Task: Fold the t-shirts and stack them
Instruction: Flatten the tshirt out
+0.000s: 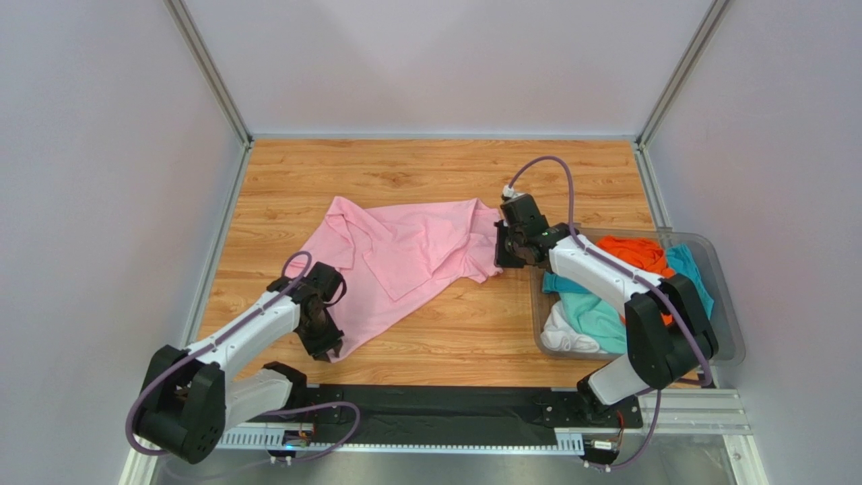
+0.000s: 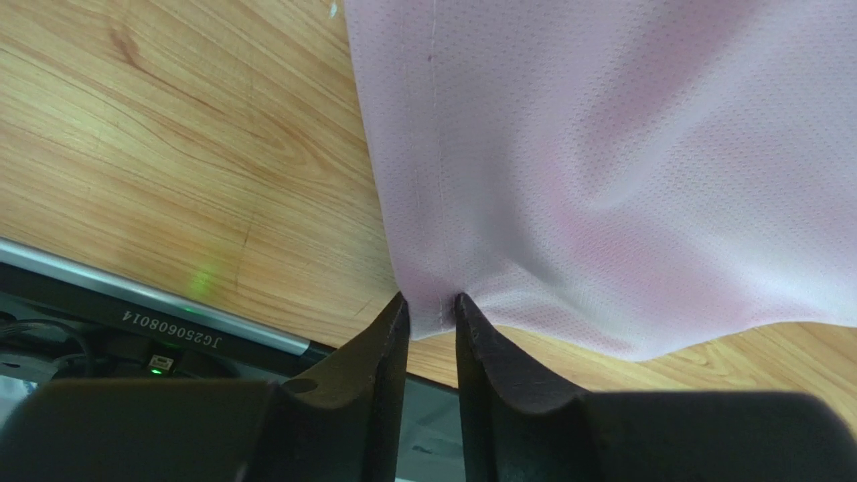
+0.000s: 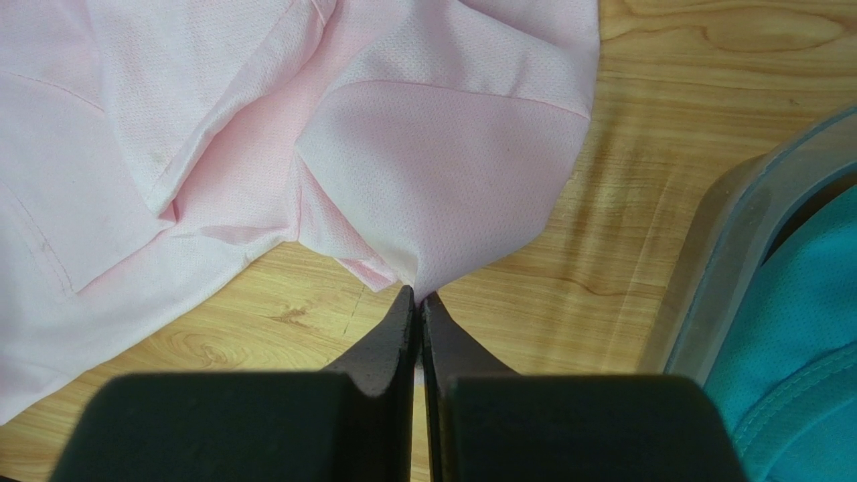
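Note:
A light pink t-shirt (image 1: 405, 258) lies crumpled on the wooden table, stretched between my two grippers. My left gripper (image 1: 326, 344) holds its near left corner; in the left wrist view the jaws (image 2: 431, 306) are nearly shut with the pink hem (image 2: 604, 181) pinched between them. My right gripper (image 1: 503, 253) is shut on the shirt's right edge; in the right wrist view the jaws (image 3: 418, 294) pinch a point of pink cloth (image 3: 443, 171). Orange (image 1: 637, 253), teal (image 1: 597, 308) and white (image 1: 563, 333) shirts lie in the bin.
A clear plastic bin (image 1: 723, 303) stands at the right front of the table; its rim shows in the right wrist view (image 3: 724, 231). A black rail (image 1: 435, 409) runs along the table's near edge. Grey walls enclose the table.

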`<state>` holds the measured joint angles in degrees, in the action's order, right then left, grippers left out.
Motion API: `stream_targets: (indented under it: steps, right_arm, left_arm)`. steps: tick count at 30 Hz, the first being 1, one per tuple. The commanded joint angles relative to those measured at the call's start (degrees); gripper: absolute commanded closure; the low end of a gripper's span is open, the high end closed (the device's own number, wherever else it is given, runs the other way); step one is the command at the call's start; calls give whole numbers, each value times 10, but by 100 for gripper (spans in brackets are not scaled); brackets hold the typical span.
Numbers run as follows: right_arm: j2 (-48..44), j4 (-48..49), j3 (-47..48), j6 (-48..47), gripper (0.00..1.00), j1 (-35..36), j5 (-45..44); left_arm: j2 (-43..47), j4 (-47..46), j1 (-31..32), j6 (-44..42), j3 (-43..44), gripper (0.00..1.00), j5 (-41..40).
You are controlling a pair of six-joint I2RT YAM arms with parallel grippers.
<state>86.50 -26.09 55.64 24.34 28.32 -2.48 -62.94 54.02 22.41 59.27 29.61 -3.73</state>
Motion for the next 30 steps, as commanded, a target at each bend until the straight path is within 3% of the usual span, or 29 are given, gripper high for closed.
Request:
stream_targets:
  steps: [1,3,10,14,19,30]
  right_arm:
    - [-3,9,6,-4,100,0,-12]
    - [-7,8,6,-4,100,0,-13]
    - [-40,-11,9,-9,100,1,-8]
    - [-84,-27,18,-13,100,2,14]
    - [-168,-64,60,-22,100,6,40]
    - [-283,-145,265,-39,100,10,70]
  left_arm:
    - [-11,8,11,2,23,88,-19]
    - [-10,6,11,1,24,100,-20]
    - [66,-21,11,-39,32,100,-10]
    - [179,-20,11,-57,71,100,-23]
    - [266,15,11,-85,191,100,-67]
    - [304,27,11,-147,478,100,-126]
